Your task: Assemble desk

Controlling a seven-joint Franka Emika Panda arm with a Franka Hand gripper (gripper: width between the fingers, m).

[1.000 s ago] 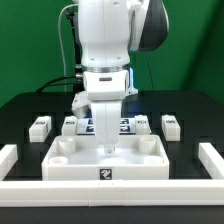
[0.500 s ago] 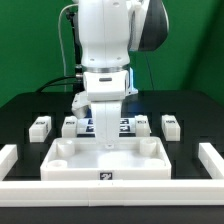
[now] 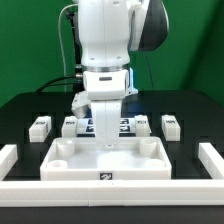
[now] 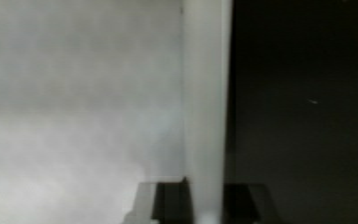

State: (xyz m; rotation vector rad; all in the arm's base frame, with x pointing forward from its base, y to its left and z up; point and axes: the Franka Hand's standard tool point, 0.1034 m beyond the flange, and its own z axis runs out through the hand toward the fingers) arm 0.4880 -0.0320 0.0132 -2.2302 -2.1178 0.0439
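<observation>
The white desk top (image 3: pixel 107 171), a wide tray with a raised rim, lies flat at the front middle of the black table. My gripper (image 3: pixel 106 146) reaches straight down onto its back rim. In the wrist view the rim wall (image 4: pixel 206 90) runs between my fingers (image 4: pixel 167 203), and the jaws press it from both sides; my gripper (image 4: pixel 206 207) is shut on it. Small white tagged legs stand behind the top: one at the exterior view's far left (image 3: pixel 40 126), one beside it (image 3: pixel 70 124), one at the far right (image 3: pixel 171 124) and one beside that (image 3: pixel 143 123).
The marker board (image 3: pixel 122 125) lies behind the desk top, partly hidden by the arm. White border rails stand at the exterior view's left (image 3: pixel 9 157), right (image 3: pixel 213 157) and front (image 3: pixel 60 189). Cables hang at the back left.
</observation>
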